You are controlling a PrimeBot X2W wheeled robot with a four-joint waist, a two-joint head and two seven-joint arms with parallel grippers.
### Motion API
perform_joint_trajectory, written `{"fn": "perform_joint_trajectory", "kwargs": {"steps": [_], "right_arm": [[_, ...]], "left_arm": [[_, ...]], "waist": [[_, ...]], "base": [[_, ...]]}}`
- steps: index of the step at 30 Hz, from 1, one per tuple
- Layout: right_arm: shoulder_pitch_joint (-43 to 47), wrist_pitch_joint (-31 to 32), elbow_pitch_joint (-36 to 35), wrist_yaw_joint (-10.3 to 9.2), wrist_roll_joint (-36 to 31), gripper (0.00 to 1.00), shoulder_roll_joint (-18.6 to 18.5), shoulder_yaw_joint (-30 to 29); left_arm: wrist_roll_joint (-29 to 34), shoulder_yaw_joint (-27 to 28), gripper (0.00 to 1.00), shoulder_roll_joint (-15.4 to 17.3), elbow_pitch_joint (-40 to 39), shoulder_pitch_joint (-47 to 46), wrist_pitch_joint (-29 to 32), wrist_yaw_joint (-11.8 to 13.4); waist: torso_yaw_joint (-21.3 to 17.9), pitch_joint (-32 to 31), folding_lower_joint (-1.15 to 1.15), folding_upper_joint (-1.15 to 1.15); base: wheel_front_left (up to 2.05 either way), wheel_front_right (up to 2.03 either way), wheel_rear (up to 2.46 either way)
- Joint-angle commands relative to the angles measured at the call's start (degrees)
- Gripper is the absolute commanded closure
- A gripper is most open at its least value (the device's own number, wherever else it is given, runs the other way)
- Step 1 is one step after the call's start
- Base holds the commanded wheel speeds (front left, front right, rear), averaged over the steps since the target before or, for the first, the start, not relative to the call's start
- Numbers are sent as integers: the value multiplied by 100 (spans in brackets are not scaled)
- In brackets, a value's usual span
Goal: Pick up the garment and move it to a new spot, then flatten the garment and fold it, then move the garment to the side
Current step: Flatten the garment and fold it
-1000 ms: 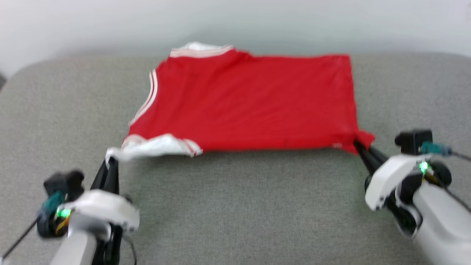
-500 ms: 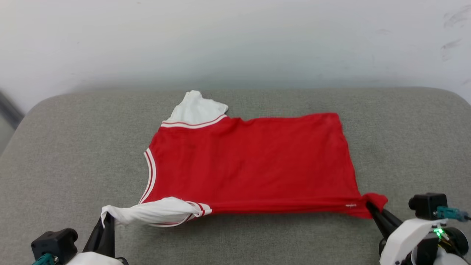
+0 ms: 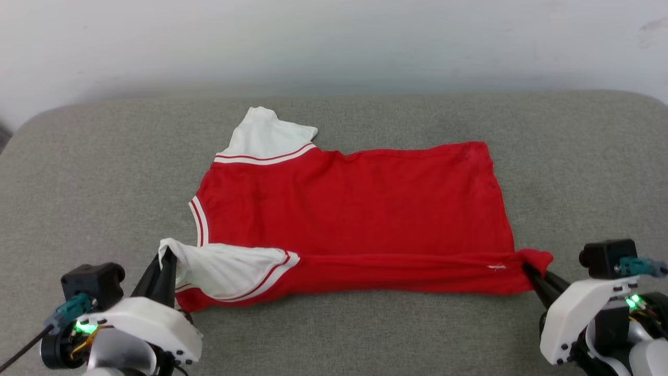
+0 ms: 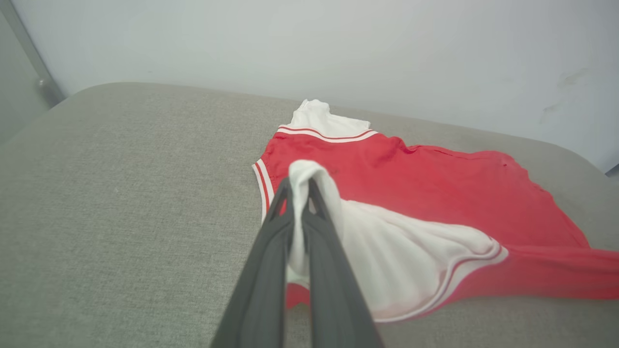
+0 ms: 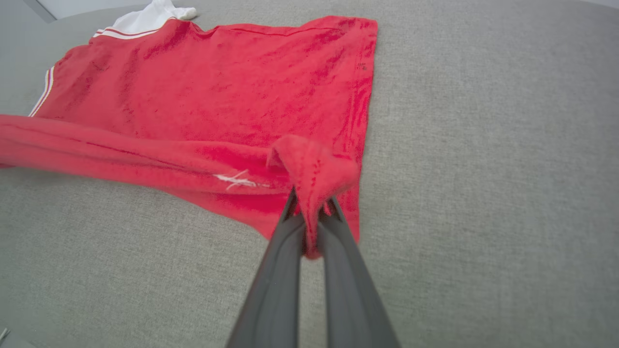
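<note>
Your left gripper (image 3: 168, 257) clamps the white sleeve (image 3: 224, 266) and your right gripper (image 3: 528, 269) clamps the hem corner (image 3: 536, 258) of the red shirt (image 3: 355, 209) lying mid-way across the surface (image 3: 365, 334), and it looks soft, light and floppy, so those corners are your holds.

Surface: a counter (image 3: 365, 334), padded, covered in matte grey woven fabric. It lies under both jaws and runs on ahead of them. Far corners rounded, one beyond the left jaws, one beyond the right jaws. Behind its far edge: a wall (image 3: 334, 42), plain off-white, well beyond the jaws. Faint dark scuffs (image 3: 655, 23) on it, past the right jaws. Grey upright post (image 4: 29, 53) outboard of the left jaws. Light soft, even; dim shadow along the wall foot.
</note>
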Motion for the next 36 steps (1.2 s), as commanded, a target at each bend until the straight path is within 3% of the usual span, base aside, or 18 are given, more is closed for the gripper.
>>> {"fn": "perform_joint_trajectory", "kwargs": {"steps": [1,7,20,21,23,24,25,26,27,36], "right_arm": [[-127,11,39,-8,-50,100,-24,-3],[-799,73,584,-7,-27,100,-87,181],[-2114,-411,2027,-7,226,100,-309,892],[-2186,-478,2136,-7,241,92,-326,949],[-2295,-620,2339,-8,266,56,-336,1068],[-2323,-684,2439,-9,277,29,-348,1118],[-2351,-745,2524,-9,292,0,-361,1167],[-2381,-821,2600,-9,309,0,-365,1226],[-2405,-905,2653,-9,333,0,-378,1268],[-2165,-2139,2528,-7,639,0,-463,1397]], "left_arm": [[-10,-12,100,11,71,-112,9,-34],[-25,-161,100,-101,1006,-989,-93,-394],[-77,-423,100,-364,2778,-2418,-177,-956],[-90,-444,100,-385,2925,-2486,-148,-1009],[-152,-495,100,-440,3136,-2620,-136,-1140],[-211,-487,92,-478,3260,-2655,-115,-1188],[-251,-471,62,-492,3351,-2692,-116,-1219],[-272,-471,10,-493,3459,-2715,-134,-1253],[-308,-466,0,-508,3564,-2729,-140,-1278],[-578,-274,0,-432,3950,-2599,-225,-1398]], "waist": [[-11,166,0,0],[0,564,0,0],[-52,1248,0,0],[-60,1275,0,0],[-76,1316,0,0],[-85,1323,0,0],[-96,1332,0,0],[-105,1333,0,0],[-113,1329,0,0],[-178,948,0,0]], "base": [[0,0,0],[0,0,0],[0,0,0],[0,0,0],[0,0,0],[0,0,0],[0,0,0],[0,0,0],[0,0,0],[0,0,0]]}}
